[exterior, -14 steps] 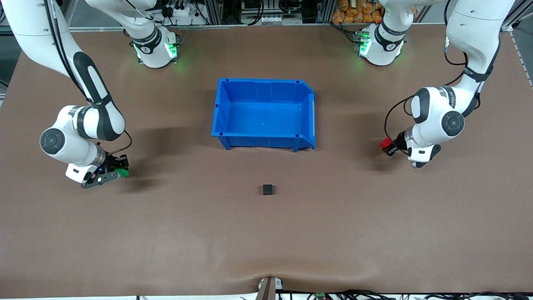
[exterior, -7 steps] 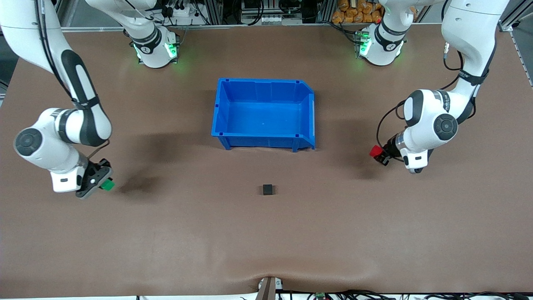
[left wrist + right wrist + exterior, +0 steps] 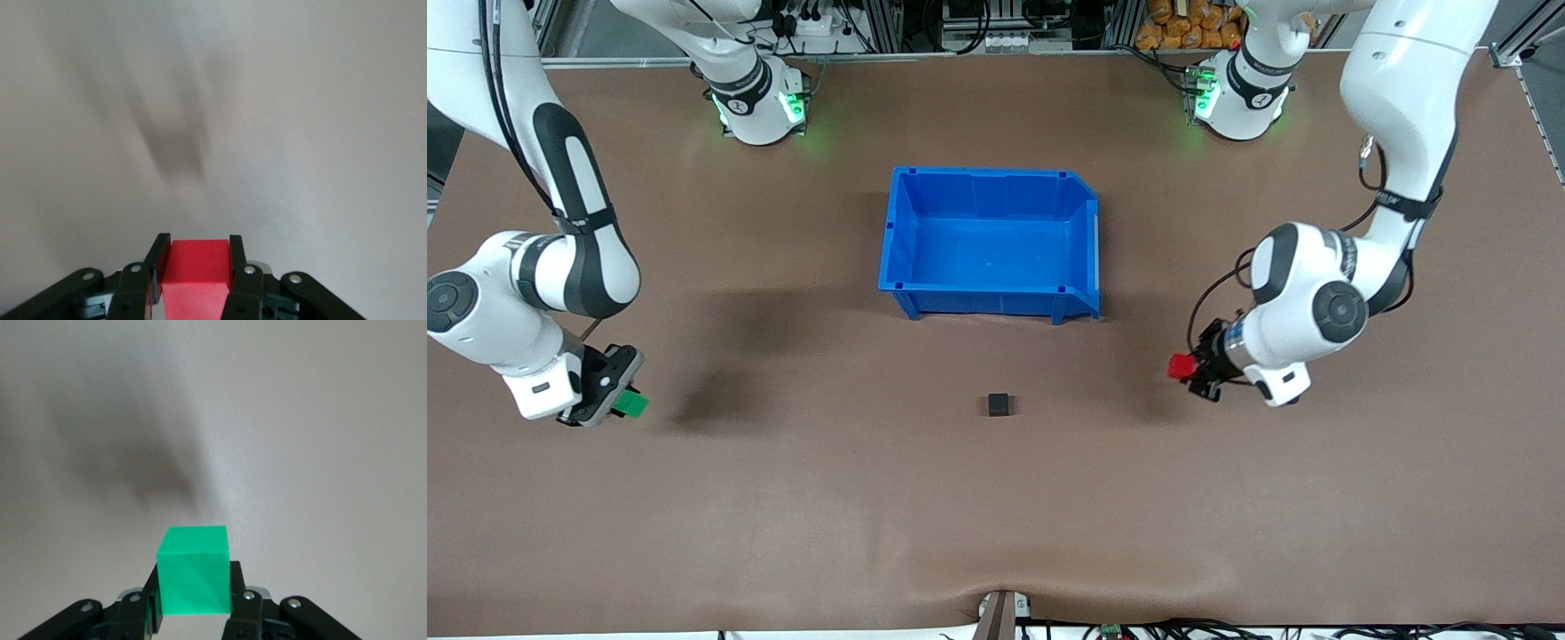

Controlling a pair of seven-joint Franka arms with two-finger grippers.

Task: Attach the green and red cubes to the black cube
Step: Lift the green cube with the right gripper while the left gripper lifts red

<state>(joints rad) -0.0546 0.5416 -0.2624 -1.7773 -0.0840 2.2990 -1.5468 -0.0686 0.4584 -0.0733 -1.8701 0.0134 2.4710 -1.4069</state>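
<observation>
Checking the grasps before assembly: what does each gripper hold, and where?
Left gripper pinches the red cube by two side faces; right gripper likewise the green cube.

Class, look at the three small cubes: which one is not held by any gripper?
The black cube: it sits alone on the table, while the left gripper clamps the red cube and the right gripper the green cube.

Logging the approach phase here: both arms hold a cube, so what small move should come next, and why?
Probably bring both end effectors in toward the black cube. The left end effector grips the red cube and the right end effector the green cube, both held above bare table, well apart from the black cube, which sits alone nearer the front camera than the blue bin.
</observation>
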